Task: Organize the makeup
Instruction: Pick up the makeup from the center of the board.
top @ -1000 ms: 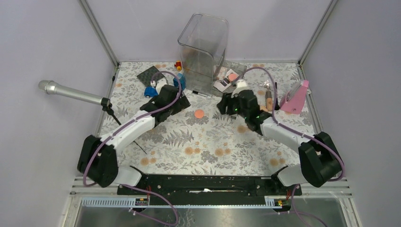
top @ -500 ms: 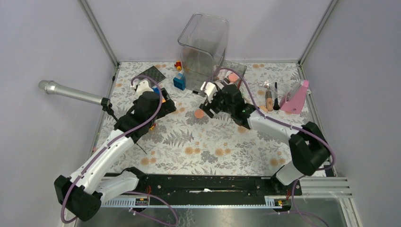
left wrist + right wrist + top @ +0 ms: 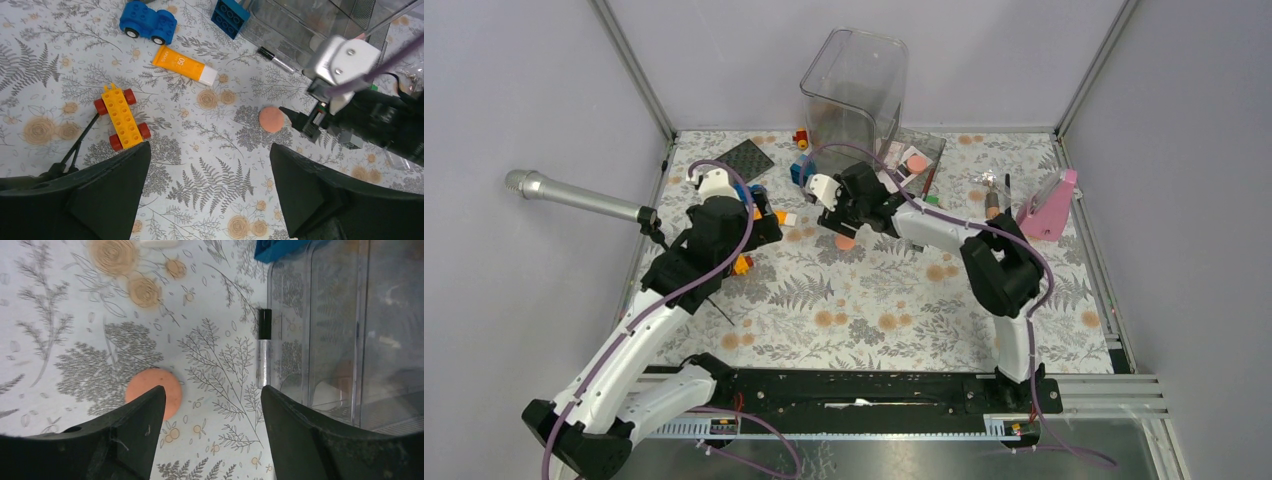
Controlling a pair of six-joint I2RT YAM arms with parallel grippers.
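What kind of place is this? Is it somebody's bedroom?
Probably a robot test booth, not a bedroom: plain grey walls in a metal frame, two robot arms bolted to a rail, and a microphone beside the flowery table.

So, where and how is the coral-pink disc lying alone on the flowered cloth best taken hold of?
Probably across its rim, coming straight down from above. The coral-pink disc lies flat, thin and round, so only two opposite edges offer a hold, and any direction across it serves equally.
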